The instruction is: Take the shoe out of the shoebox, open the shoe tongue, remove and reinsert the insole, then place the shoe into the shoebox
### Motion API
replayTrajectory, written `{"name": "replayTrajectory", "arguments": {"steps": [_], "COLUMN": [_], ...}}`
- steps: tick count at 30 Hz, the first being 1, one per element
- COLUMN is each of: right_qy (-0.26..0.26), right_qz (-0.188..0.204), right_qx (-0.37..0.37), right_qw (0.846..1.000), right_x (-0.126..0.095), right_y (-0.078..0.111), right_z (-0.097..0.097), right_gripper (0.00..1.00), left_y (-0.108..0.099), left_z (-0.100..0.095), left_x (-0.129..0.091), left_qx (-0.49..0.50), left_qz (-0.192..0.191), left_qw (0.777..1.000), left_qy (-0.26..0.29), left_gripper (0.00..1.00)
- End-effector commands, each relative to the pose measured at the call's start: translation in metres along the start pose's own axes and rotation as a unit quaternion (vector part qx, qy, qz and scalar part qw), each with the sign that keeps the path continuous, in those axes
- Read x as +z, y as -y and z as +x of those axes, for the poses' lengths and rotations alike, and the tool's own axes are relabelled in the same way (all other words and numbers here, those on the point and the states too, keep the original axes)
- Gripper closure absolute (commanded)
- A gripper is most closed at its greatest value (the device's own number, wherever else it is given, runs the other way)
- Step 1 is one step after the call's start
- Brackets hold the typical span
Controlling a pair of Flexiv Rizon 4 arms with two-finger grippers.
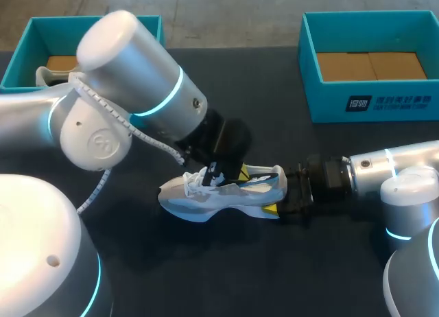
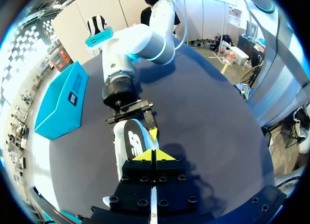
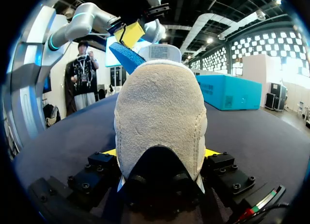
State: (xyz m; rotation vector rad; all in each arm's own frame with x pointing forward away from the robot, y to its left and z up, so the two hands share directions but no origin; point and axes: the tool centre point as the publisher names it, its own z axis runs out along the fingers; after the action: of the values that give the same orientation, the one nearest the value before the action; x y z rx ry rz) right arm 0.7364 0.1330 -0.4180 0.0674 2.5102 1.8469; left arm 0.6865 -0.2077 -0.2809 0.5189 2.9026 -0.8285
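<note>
Looks to be at the insole-reinsertion step. Has the sneaker [image 1: 223, 193] out on the dark table [image 1: 226, 276], about the middle, well apart from both teal boxes: the left shoebox [image 1: 62, 32] and the right shoebox [image 1: 329, 101].

Clamps the heel from 2 sides with the right gripper [image 3: 160, 153], yellow tips against the suede on either flank. Pinches the blue insole [image 3: 123, 56] with the left gripper [image 2: 154, 156], tips pressed flat together above the shoe's opening, the insole's rear end raised clear of the collar.

Calls next, probably, for the left gripper to let go of the insole, leaving it in the shoe, and move toward the forefoot to seat it without dragging the sneaker from the right gripper's hold.

Cannot tell how much insole sits inside: hidden by the upper in the right wrist view, by the left arm [image 1: 123, 77] in the head view. Cannot make out the tongue's position either, under the left gripper. Shows only a pale shape [image 1: 44, 75] in the left shoebox, cut off by the arm; possibly a 2nd shoe.
</note>
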Motion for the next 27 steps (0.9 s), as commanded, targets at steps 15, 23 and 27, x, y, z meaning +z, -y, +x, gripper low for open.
{"name": "replayTrajectory", "arguments": {"steps": [15,23,27], "right_qy": [0.001,0.001,0.001], "right_qz": [0.002,0.002,0.002], "right_qx": [0.0,0.0,0.0], "right_qw": [1.0,1.0,1.0], "right_x": [0.002,0.002,0.002], "right_y": [0.001,0.001,0.001], "right_z": [0.001,0.001,0.001], "right_gripper": [1.0,1.0,1.0], "left_y": [-0.003,-0.002,-0.003], "left_z": [0.033,0.033,0.029], "left_x": [-0.022,-0.013,-0.005], "left_qx": [0.009,0.004,0.0], "left_qz": [-0.011,-0.022,-0.023], "left_qw": [0.999,0.998,0.998], "left_qy": [0.031,0.052,0.057], "left_gripper": [0.63,0.55,0.57]}}
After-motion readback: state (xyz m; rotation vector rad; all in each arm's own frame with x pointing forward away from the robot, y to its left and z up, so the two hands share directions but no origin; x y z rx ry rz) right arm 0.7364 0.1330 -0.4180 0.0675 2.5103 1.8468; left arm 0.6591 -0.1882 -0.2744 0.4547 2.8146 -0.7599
